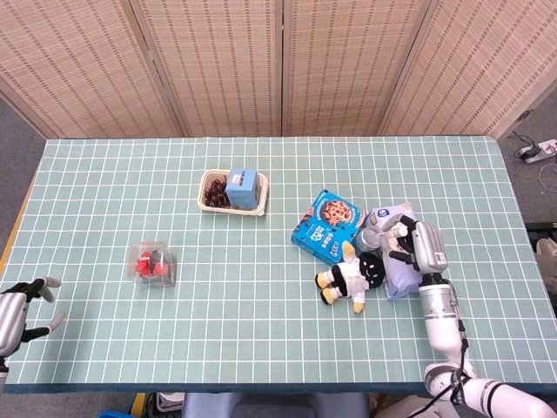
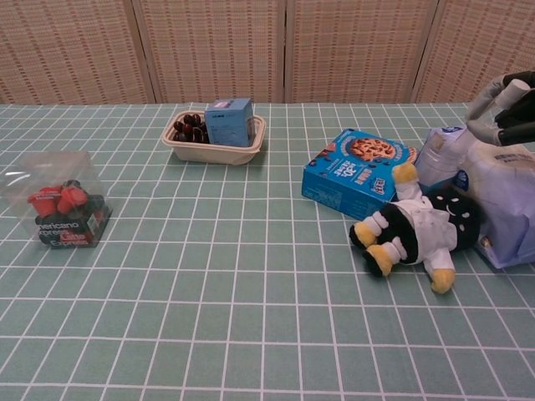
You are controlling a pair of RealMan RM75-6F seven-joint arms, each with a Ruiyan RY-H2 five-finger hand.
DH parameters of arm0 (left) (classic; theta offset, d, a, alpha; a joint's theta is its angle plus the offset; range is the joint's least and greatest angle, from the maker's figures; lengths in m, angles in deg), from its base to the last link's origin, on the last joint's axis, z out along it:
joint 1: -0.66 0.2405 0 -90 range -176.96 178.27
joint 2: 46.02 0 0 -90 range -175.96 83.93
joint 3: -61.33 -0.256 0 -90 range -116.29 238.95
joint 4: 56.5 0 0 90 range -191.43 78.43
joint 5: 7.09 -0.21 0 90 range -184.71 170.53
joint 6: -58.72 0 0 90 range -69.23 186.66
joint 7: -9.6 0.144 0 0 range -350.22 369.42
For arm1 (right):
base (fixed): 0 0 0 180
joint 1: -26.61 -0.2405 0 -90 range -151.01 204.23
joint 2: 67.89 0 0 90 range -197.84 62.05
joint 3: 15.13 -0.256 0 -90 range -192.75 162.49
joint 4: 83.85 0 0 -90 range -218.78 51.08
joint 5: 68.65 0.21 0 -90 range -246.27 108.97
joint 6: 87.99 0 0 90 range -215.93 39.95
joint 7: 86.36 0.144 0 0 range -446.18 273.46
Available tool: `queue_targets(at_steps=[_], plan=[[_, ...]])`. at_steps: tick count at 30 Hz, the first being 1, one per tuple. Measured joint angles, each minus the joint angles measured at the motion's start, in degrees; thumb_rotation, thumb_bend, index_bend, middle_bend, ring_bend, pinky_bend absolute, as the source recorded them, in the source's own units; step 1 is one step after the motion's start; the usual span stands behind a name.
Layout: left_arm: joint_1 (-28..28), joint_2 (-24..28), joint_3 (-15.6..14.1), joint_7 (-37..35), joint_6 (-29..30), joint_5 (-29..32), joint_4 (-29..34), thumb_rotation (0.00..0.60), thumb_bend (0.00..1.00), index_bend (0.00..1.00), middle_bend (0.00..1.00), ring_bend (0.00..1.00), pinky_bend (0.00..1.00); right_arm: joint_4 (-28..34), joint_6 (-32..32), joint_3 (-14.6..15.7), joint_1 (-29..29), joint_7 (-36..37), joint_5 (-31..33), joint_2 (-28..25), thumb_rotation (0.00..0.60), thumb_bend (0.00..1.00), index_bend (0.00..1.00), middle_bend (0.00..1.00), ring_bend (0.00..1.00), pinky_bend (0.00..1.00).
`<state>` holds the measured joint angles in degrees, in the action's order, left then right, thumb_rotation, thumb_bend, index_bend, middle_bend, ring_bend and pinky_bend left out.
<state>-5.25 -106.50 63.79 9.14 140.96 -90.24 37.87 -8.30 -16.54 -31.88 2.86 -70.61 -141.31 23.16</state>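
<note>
Right hand (image 1: 416, 246) fingers curled over one pale pouch (image 1: 402, 261), grip unclear; one plush doll (image 1: 352, 276) at 9 o'clock. Left hand (image 1: 19, 309) spread, empty.

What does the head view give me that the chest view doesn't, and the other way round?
Only the head view shows the left hand, open at the table's near left corner, and the right forearm. Only the chest view shows the side faces of the things, such as the lettering on the clear packet. Both show the right hand over the pale bag, the plush toy, the blue cookie box and the tray with its small blue box.
</note>
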Motion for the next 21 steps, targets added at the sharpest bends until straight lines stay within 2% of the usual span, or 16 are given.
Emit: queue_targets(at_steps=[11, 21], plan=[[-0.09, -0.1, 0.03, 0.29, -0.18, 0.1, -0.06, 0.6, 0.22, 0.46, 0.51, 0.44, 0.55, 4.79, 2.9, -0.39, 0.86, -0.53, -1.72, -2.65, 0.6, 0.43, 0.65, 1.0, 1.0, 1.0], [-0.2, 0.15, -0.01, 0.25, -0.68, 0.36, 0.25, 0.6, 0.22, 0.46, 0.51, 0.44, 0.55, 15.07, 4.76, 0.12, 2.33, -1.53, -4.33, -8.87, 0.6, 0.43, 0.66, 1.0, 1.0, 1.0]])
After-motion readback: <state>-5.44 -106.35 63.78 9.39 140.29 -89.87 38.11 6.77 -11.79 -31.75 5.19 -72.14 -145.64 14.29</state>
